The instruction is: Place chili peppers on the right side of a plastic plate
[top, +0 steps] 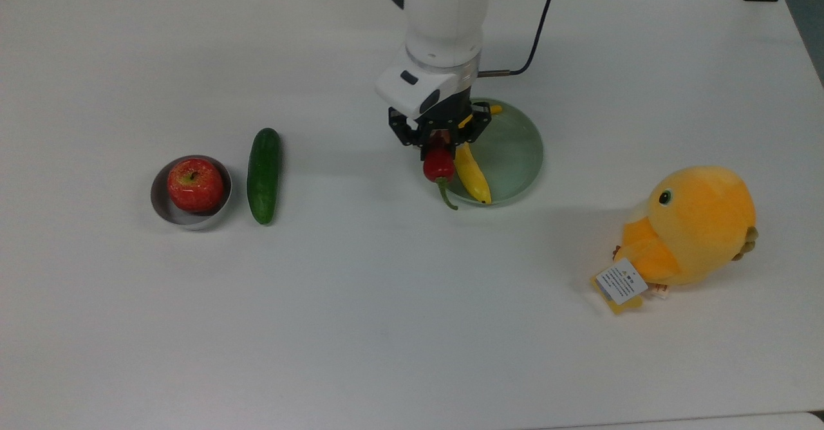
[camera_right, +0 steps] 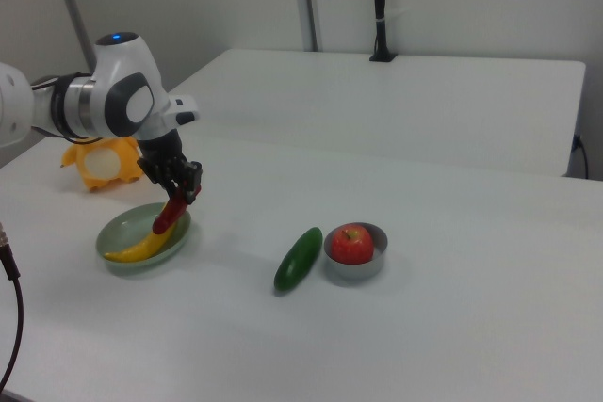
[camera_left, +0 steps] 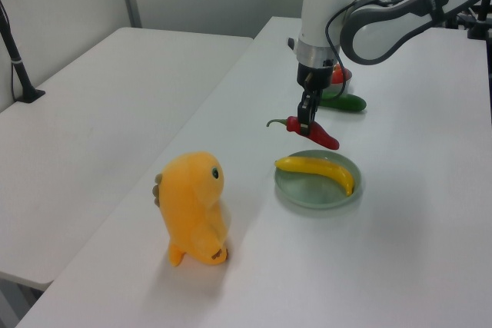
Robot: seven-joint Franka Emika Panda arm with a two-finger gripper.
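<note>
My gripper [top: 440,140] is shut on the dark-red chili pepper [top: 439,165], which hangs with its green stem pointing down toward the top view's bottom. It hovers over the left rim of the pale green plastic plate [top: 512,153] in the top view. In the left view the gripper [camera_left: 307,118] holds the chili pepper [camera_left: 321,134] in the air beyond the plate's [camera_left: 311,192] far rim. In the right view the chili pepper [camera_right: 170,215] hangs from the gripper [camera_right: 181,191] above the plate's [camera_right: 115,233] right edge.
A yellow banana [top: 474,176] lies in the plate. An orange plush bird [top: 698,224] sits to the plate's lower right in the top view. A cucumber [top: 264,175] and a red apple [top: 195,184] in a grey bowl [top: 158,203] lie at the top view's left.
</note>
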